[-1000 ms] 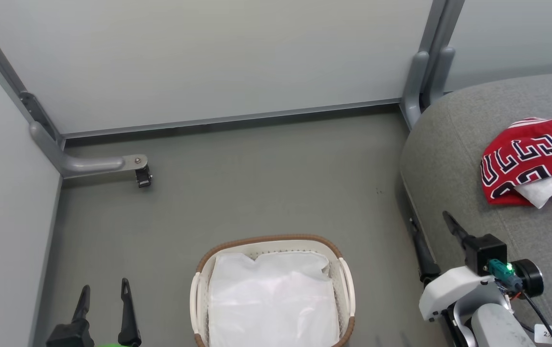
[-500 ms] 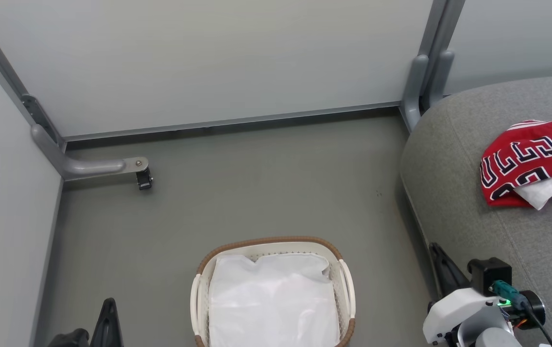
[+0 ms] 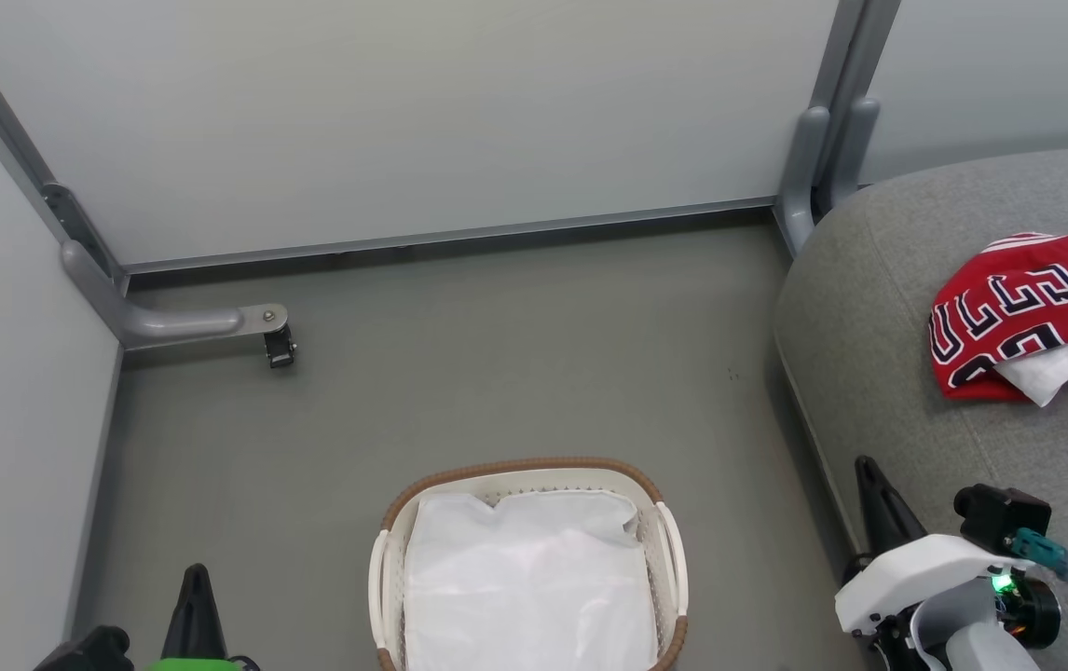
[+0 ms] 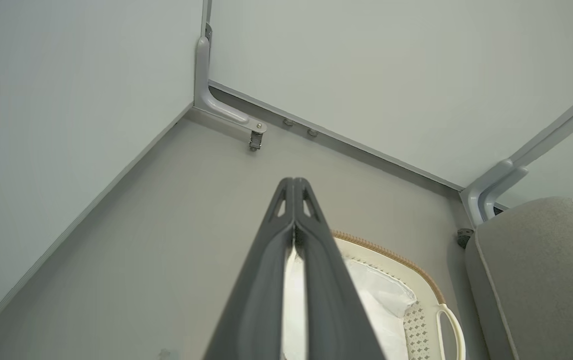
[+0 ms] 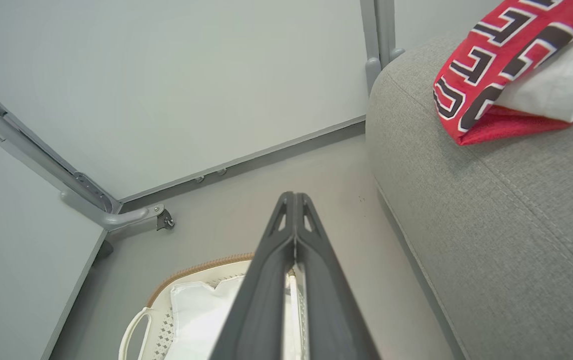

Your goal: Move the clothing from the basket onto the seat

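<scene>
Near end of basket beyond bottom edge

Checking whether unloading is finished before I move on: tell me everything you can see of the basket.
The basket is an oval white plastic tub with perforated walls, a brown woven rim and white loop handles at its sides. It stands upright on the grey floor, apart from the seat. A crumpled white liner sheet lies inside; no red fabric shows in it. The head view's bottom edge cuts off its near end.

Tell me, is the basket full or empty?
Empty of clothes, as far as shows: the basket holds just a white liner sheet, and the red clothing lies on the grey seat.
</scene>
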### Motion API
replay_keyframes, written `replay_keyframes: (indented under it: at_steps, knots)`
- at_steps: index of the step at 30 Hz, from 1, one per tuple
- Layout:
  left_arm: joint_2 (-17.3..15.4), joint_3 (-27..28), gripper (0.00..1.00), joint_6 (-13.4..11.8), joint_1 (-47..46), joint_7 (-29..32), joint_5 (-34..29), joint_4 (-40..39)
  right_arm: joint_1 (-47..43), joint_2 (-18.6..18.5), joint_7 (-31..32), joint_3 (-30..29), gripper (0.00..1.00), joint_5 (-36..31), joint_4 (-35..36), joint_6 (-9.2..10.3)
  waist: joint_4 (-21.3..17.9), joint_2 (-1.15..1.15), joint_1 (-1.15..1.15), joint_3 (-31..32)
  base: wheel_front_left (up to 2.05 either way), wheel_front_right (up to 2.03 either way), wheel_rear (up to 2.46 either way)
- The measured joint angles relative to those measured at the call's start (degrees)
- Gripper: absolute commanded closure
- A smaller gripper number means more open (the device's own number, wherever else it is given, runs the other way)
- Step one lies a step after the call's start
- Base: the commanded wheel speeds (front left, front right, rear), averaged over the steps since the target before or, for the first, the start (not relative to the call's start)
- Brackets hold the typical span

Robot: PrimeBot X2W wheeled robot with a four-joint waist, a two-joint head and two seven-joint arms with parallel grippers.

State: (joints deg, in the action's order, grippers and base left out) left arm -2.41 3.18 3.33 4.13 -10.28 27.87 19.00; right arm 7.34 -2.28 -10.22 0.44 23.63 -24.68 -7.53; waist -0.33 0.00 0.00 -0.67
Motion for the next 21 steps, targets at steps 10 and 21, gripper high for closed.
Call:
replay_keyframes:
  at_steps: [10,21]
  knots:
    - [-0.01,0.38,1.00,0.60,-1.33,2.24,8.86,-0.58,-0.04,-0.02,2.25,-0.96,1.00,9.67,1.55,0.00,0.03,0.00,0.00,0.04,0.00,0.00,0.00]
    - [-0.02,0.79,1.00,1.21,-2.76,4.95,18.81,-1.53,-0.25,-0.08,4.77,-1.97,1.00,20.06,3.11,0.00,0.07,0.00,0.00,0.10,0.00,0.00,0.00]
